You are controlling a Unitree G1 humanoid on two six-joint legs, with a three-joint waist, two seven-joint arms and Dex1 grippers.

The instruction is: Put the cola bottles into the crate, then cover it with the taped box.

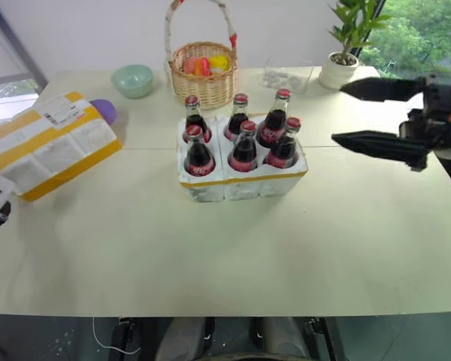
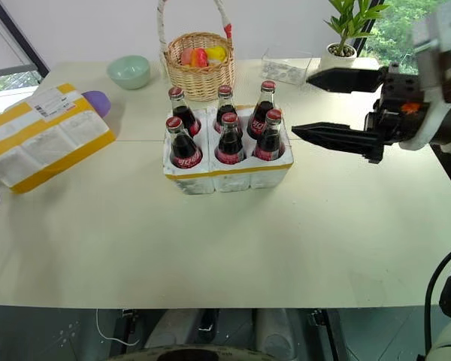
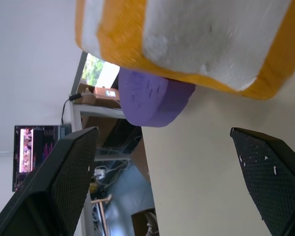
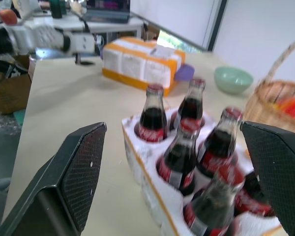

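Observation:
Several cola bottles (image 1: 244,147) with red caps stand upright in the wells of the white foam crate (image 1: 244,186) at the middle of the table. The taped box (image 1: 49,143), white with yellow stripes and a label, lies tilted at the left, its far end propped on a purple object (image 1: 105,110). My left gripper (image 3: 162,135) is open near the table's left edge, just short of the box's end, touching nothing. My right gripper (image 1: 338,113) hangs open above the table to the right of the crate, pointing at the bottles (image 4: 179,157) with nothing between its fingers.
A wicker basket (image 1: 203,75) with coloured items stands behind the crate. A green bowl (image 1: 132,80) sits at the back left, with a clear plastic container (image 1: 287,75) and a potted plant (image 1: 338,71) at the back right. The table (image 1: 210,256) is bare in front.

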